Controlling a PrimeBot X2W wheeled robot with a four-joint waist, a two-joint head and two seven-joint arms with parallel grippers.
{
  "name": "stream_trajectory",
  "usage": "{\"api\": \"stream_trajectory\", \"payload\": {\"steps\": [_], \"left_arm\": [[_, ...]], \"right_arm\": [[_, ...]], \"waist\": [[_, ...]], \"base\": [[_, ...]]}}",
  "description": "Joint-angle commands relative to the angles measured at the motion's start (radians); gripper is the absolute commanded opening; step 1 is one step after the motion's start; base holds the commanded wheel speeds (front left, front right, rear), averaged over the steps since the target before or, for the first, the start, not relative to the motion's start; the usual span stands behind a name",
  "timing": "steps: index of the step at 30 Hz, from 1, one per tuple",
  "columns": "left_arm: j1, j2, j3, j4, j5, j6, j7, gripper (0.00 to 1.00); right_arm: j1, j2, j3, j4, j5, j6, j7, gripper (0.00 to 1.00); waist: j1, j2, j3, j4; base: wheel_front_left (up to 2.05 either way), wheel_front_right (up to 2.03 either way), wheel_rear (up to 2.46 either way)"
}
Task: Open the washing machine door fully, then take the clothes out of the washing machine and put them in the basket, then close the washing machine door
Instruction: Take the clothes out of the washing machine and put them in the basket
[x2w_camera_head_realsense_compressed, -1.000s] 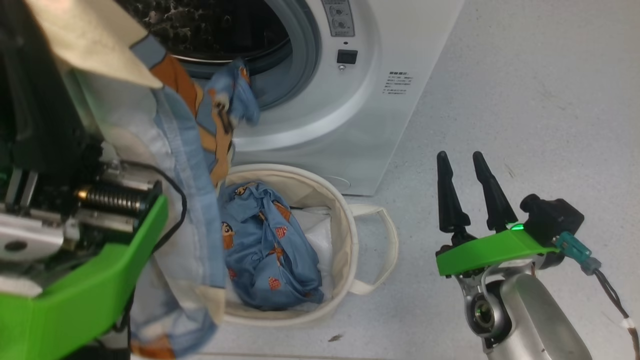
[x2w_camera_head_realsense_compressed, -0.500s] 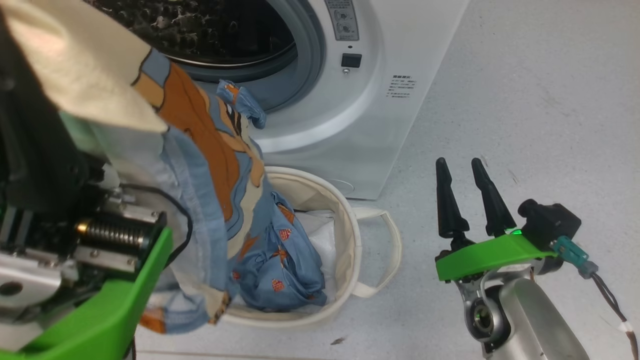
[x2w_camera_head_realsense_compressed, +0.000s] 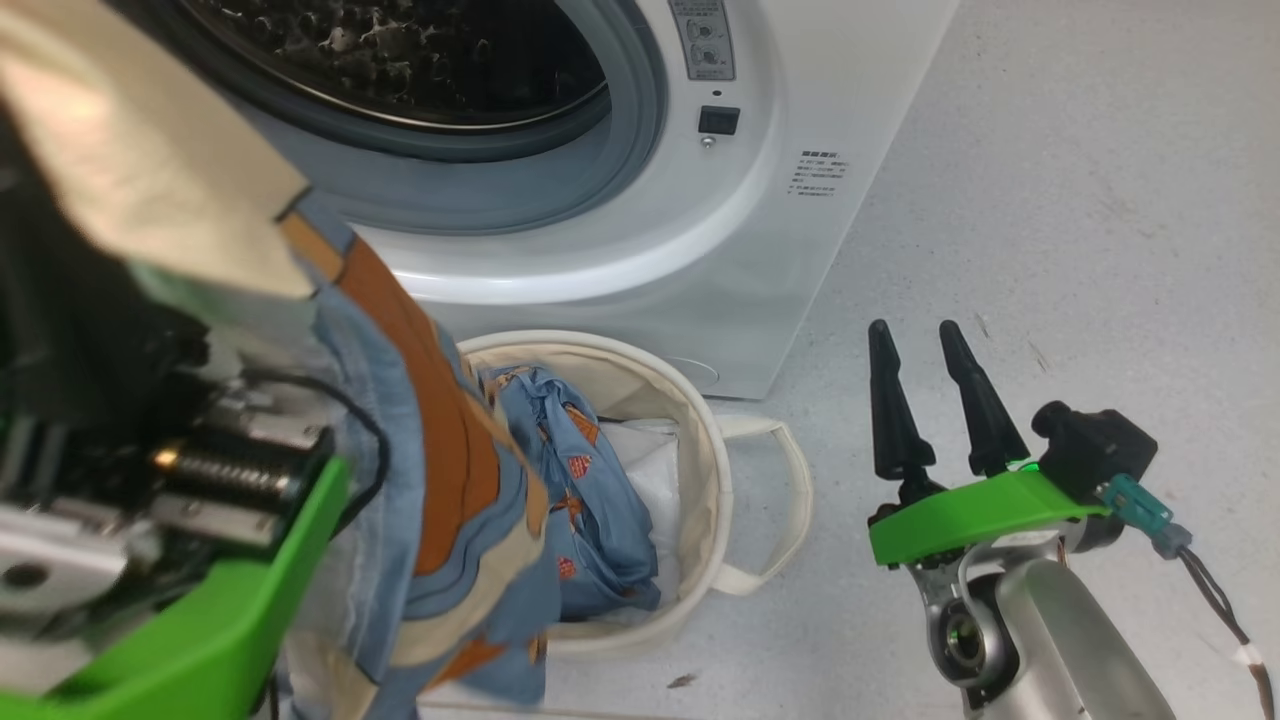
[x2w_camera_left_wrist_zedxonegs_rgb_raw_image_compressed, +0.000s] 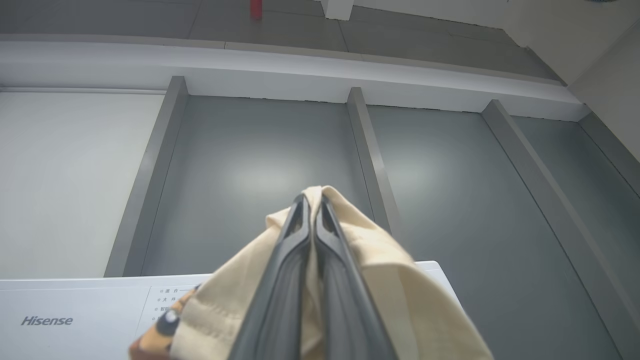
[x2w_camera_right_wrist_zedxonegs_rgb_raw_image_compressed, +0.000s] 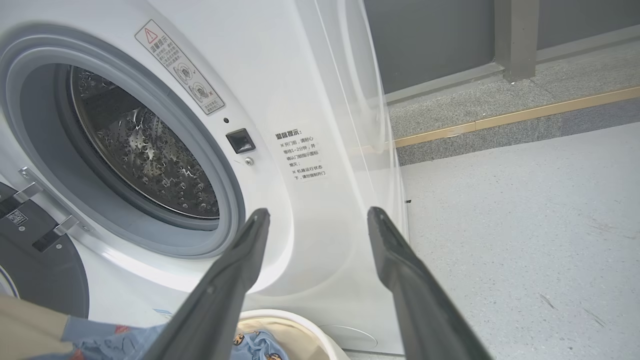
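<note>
My left gripper (x2w_camera_left_wrist_zedxonegs_rgb_raw_image_compressed: 312, 199) is shut on the beige edge of an orange-and-blue garment (x2w_camera_head_realsense_compressed: 440, 470). That garment hangs down over the left rim of the cream basket (x2w_camera_head_realsense_compressed: 712, 470). In the head view the cloth hides the left gripper's fingers. More light blue printed clothes (x2w_camera_head_realsense_compressed: 590, 500) lie inside the basket. The washing machine (x2w_camera_head_realsense_compressed: 760, 230) stands just behind it, with the steel drum (x2w_camera_right_wrist_zedxonegs_rgb_raw_image_compressed: 145, 150) showing. The washing machine door (x2w_camera_right_wrist_zedxonegs_rgb_raw_image_compressed: 45, 270) is swung open at the left. My right gripper (x2w_camera_head_realsense_compressed: 913, 330) hovers open to the right of the basket, holding nothing.
Pale speckled floor (x2w_camera_head_realsense_compressed: 1050, 200) stretches to the right of the machine and the basket. A grey panelled wall (x2w_camera_left_wrist_zedxonegs_rgb_raw_image_compressed: 260, 170) rises behind the machine's top. A raised kerb with a brass strip (x2w_camera_right_wrist_zedxonegs_rgb_raw_image_compressed: 500, 120) runs along the back right.
The garment's trailing blue end has come off the drum's lip and now hangs lower over the basket. The camera has shifted slightly. The right gripper has barely moved.
</note>
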Motion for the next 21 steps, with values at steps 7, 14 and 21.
{"api": "stream_trajectory", "payload": {"steps": [7, 14, 21], "left_arm": [[0.036, 0.008, -0.010, 0.083, 0.011, -0.018, 0.004, 0.00], [0.068, 0.007, -0.042, 0.145, 0.025, -0.025, 0.004, 0.00], [0.101, 0.008, -0.082, 0.222, 0.046, -0.033, 0.004, 0.00]], "right_arm": [[0.004, 0.006, 0.027, -0.027, -0.011, 0.000, -0.012, 1.00], [-0.002, 0.006, 0.026, -0.033, -0.015, 0.000, -0.012, 1.00], [-0.019, 0.006, 0.033, -0.043, -0.017, 0.000, -0.012, 1.00]], "waist": [[0.0000, -0.0001, 0.015, 0.003], [0.0000, -0.0001, 0.047, 0.003], [0.0000, -0.0001, 0.093, -0.002]], "base": [[0.00, 0.00, 0.00], [0.00, 0.00, 0.00], [0.00, 0.00, 0.00]]}}
